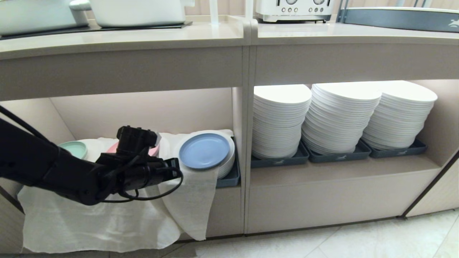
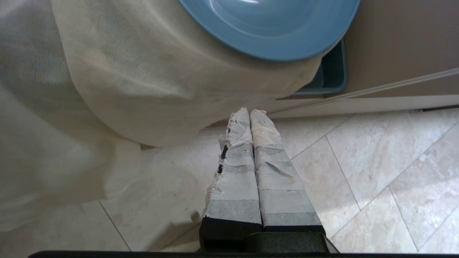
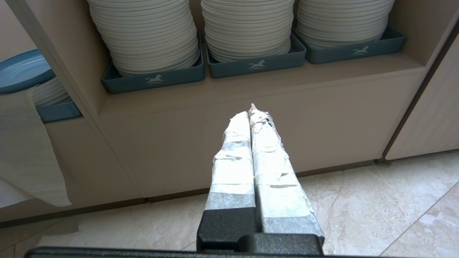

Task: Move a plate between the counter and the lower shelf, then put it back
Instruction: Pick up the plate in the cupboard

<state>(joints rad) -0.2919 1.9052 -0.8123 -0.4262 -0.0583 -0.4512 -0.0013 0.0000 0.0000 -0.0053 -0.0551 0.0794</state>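
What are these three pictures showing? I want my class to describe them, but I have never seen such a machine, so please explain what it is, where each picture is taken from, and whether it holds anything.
This is a two-armed robot facing a serving counter. One picture comes from a camera on its head; the other two come from cameras on its wrists, looking along the fingers.

In the head view the black left arm reaches toward the lower shelf. There a light-blue plate lies on a cloth-covered stack of white plates, with a mint-green plate and a pink plate further left. The neighbouring recess holds tall white plate stacks.

The left gripper is shut and empty, just below the blue plate. The right gripper, also shut and empty, hangs in front of the cabinet.
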